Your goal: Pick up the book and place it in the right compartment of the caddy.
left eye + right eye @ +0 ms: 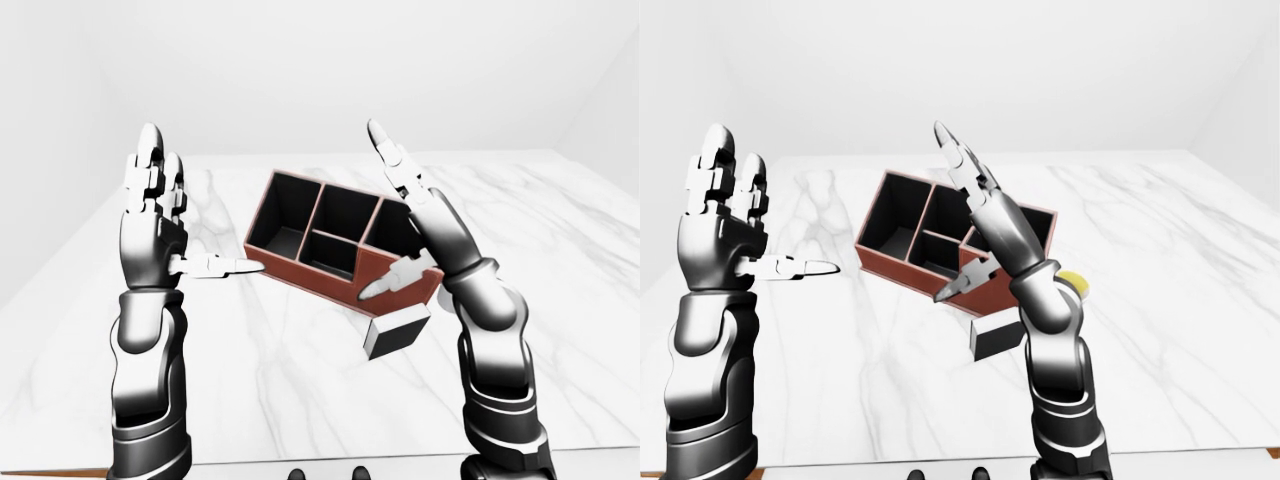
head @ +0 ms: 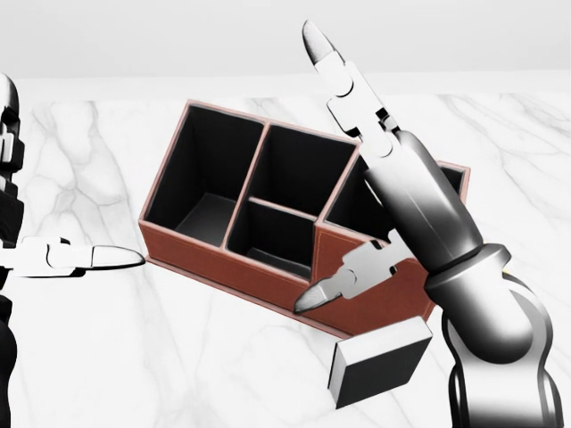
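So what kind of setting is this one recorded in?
Most likely a bare simulated test room, not a real home or office: a large white marble-patterned table with plain white walls around it, holding only a reddish-brown caddy with black compartments, a dark book and a small white and yellow object. Both robot hands are raised, open.

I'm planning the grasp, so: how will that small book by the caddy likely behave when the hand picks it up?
The book looks like a stiff, blocky slab, so it probably won't flop. It stands on edge on the marble table, so it is unlikely to roll but could tip. Its smooth faces may slip between the right hand's open fingers.
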